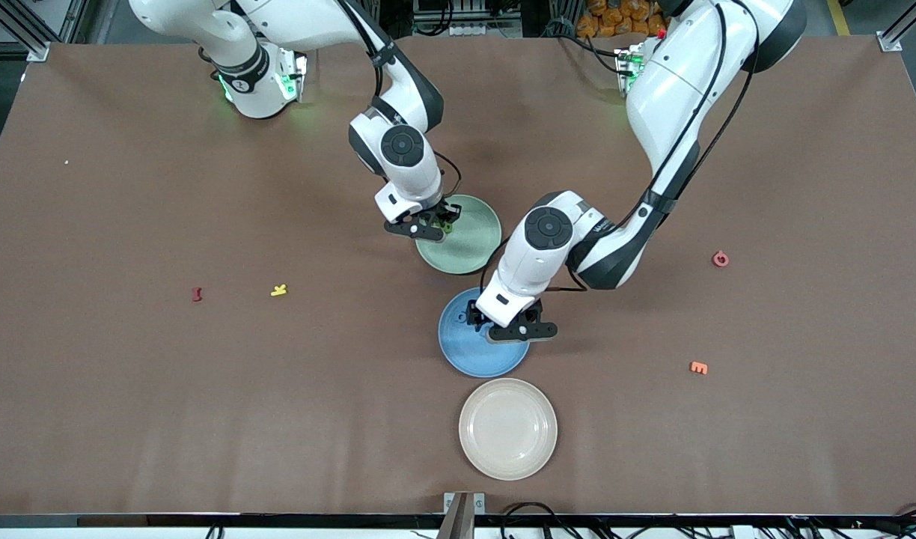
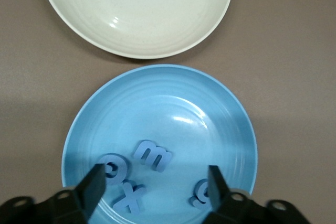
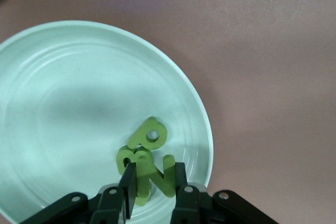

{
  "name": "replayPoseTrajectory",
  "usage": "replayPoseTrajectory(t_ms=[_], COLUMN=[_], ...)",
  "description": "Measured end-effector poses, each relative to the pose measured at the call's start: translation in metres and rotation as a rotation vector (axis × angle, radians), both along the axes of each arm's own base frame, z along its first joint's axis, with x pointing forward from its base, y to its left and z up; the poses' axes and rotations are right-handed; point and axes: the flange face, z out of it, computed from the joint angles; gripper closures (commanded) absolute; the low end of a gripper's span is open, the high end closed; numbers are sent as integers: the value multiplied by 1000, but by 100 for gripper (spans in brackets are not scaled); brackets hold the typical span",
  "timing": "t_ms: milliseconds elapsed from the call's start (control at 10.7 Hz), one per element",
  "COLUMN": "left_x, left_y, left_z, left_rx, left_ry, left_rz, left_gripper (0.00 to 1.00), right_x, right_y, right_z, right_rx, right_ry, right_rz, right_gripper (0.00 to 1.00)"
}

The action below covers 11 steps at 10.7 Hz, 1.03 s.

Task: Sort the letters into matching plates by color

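Letters look light, thin and slippery, best pinched across their side edges: four blue letters [image 2: 152, 156] lie in the blue plate [image 2: 157, 85] under the released left gripper [image 2: 155, 190], while the right gripper [image 3: 152, 187] over the green plate [image 3: 63, 77] seems clenched on a green letter [image 3: 157, 177].

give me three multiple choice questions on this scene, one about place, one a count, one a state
1. The cream plate lies:
A. nearer the front camera than the blue plate
B. on the green plate
C. stacked under the blue plate

2. Blue letters in the blue plate:
A. one
B. two
C. four

3. The right gripper over the green plate is:
A. wide open, empty
B. shut on a green letter
C. holding a plate

Key: 1 A, it lies lowest in the front view. 2 C, the left wrist view shows four below the open left gripper. 3 B, its fingers pinch the letter.
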Motion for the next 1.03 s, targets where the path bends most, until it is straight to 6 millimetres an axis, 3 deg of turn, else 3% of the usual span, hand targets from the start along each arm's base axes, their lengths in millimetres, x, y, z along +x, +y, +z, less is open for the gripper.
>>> replayPoseTrajectory(t_ms=[94, 281, 374, 468, 655, 749, 843, 936, 1030], left_x=[3, 20, 26, 32, 50, 62, 74, 82, 88], left_y=[2, 26, 39, 52, 90, 116, 142, 163, 179], left_z=[2, 2, -1, -1, 6, 14, 22, 30, 38], left_rx=[2, 49, 90, 124, 187, 209, 223, 233, 244], left_ry=[-8, -25, -16, -5, 19, 22, 20, 18, 22], left_rz=[1, -20, -53, -84, -145, -172, -189, -201, -206], left_gripper=[0, 0, 0, 0, 0, 0, 0, 0, 0], right_x=[0, 2, 5, 7, 9, 9, 8, 7, 6], right_y=[1, 7, 10, 13, 16, 16, 18, 19, 20], right_z=[-3, -4, -5, -6, -11, -12, -12, -12, -12], right_rx=[-2, 3, 6, 7, 5, 5, 5, 5, 5], right_ry=[1, -3, -5, -6, -3, -2, -2, -2, -1], right_rz=[2, -9, -16, -20, -22, -21, -18, -15, -16], right_gripper=[100, 98, 84, 77, 77, 60, 13, 0, 0])
